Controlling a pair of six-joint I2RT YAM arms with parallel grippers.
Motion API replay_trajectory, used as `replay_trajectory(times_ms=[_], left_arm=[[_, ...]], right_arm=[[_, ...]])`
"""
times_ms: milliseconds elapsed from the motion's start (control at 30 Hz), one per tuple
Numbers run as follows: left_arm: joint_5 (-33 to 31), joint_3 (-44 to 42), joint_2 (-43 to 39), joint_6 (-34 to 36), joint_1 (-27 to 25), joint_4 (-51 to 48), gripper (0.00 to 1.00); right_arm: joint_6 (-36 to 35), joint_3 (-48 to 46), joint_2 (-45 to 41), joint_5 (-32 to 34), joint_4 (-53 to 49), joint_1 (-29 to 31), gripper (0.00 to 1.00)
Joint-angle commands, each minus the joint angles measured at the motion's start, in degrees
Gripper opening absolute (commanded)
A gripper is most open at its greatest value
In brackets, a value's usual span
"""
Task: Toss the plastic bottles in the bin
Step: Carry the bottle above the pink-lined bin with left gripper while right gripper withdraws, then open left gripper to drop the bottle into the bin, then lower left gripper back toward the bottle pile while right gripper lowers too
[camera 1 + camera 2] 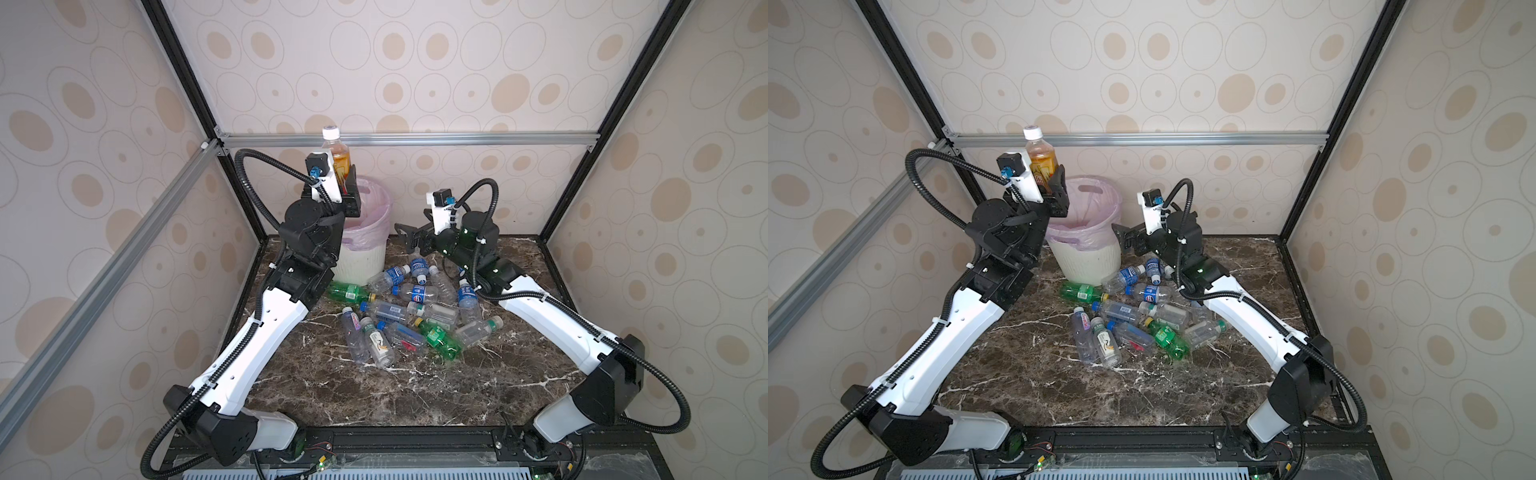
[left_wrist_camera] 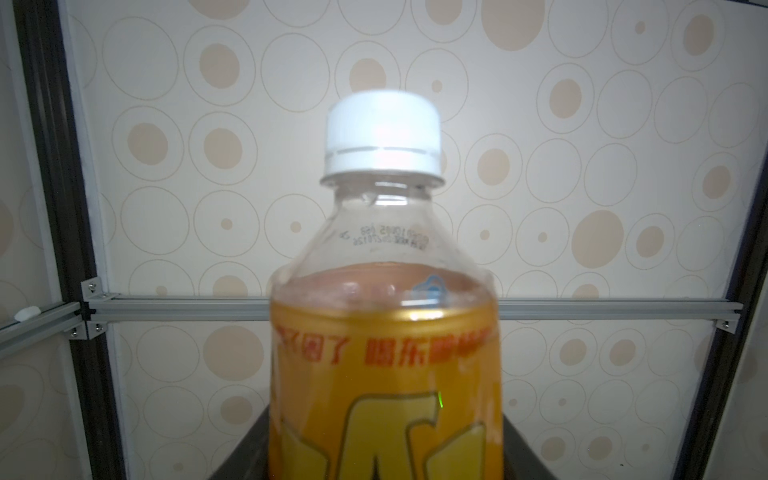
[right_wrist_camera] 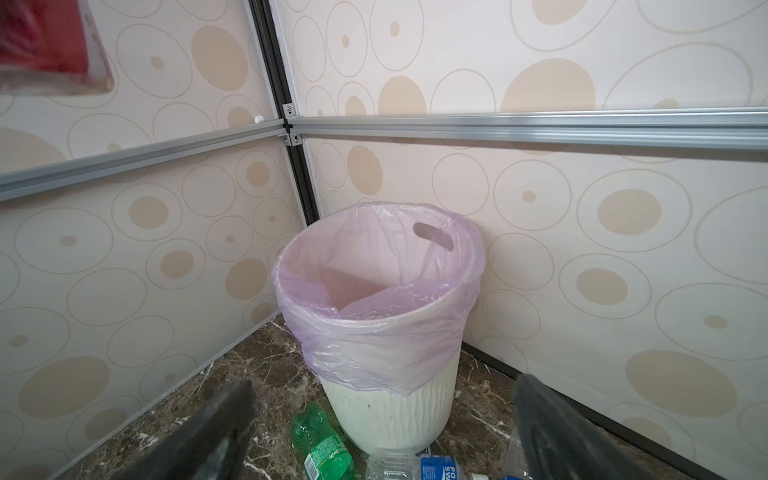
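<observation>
One bottle (image 1: 336, 156), white-capped with an orange label, is held upright and high above the table (image 1: 374, 395) by the left gripper (image 1: 348, 179), whose jaws are clamped on its lower body. It is raised close to the near rim of the bin (image 1: 361, 266). Whether it is already over the opening cannot be told from the top views. In the right wrist view the pink-lined inside of the bin is seen without any bottle, though its bottom is hidden.

The right gripper (image 1: 409, 237) is held just beside the bin and above the pile. Its jaws are spread wide apart and nothing is carried.

More than a dozen plastic bottles (image 1: 417, 293) are scattered in a heap on the table in front of the bin, among them two green ones (image 1: 351, 292).

The task is judged to be barely begun: one bottle is about to be dropped, and the whole heap is left to be cleared.
</observation>
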Motion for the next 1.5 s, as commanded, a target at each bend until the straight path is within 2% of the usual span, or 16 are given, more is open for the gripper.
replay_trajectory(times_ms=[0,33,100,233,300,500,767,1100,1333,1467], left_arm=[[5.1,4.6,5.7,-6.3,6.0,-3.5,0.44],[8.5,6.7,9.3,-10.7,8.5,-6.0,0.45],[11.9,14.4,15.9,-13.4,10.5,-14.5,0.52],[13.9,27.6,24.9,-14.2,11.0,-29.4,0.99],[14.5,30.1,26.1,-14.4,11.1,-32.3,0.99],[14.3,24.4,22.1,-16.2,11.1,-28.0,0.99],[16.0,21.5,21.1,-17.1,11.0,-27.4,0.99],[16.7,17.1,15.9,-16.7,9.9,-28.7,0.99],[17.4,5.3,6.7,-20.0,6.7,-25.4,0.99],[18.6,-0.4,2.6,-22.7,5.2,-26.5,0.99]], right_arm=[[-0.5,0.6,0.1,2.2,-0.4,0.4,1.0],[-0.2,1.6,0.8,1.9,-1.3,0.5,1.0],[0.2,3.5,2.0,1.2,-3.6,0.5,1.0],[0.4,3.5,2.4,2.5,-3.5,0.6,1.0],[0.6,3.7,2.6,3.0,-3.8,0.6,1.0],[1.2,4.1,3.0,4.2,-4.6,0.6,1.0],[1.9,4.4,3.2,4.7,-5.7,0.6,1.0],[2.1,4.4,3.2,10.2,-10.0,0.5,1.0],[0.9,6.6,3.5,16.2,-18.9,0.5,1.0],[3.0,7.4,2.8,20.1,-25.8,0.5,1.0]])
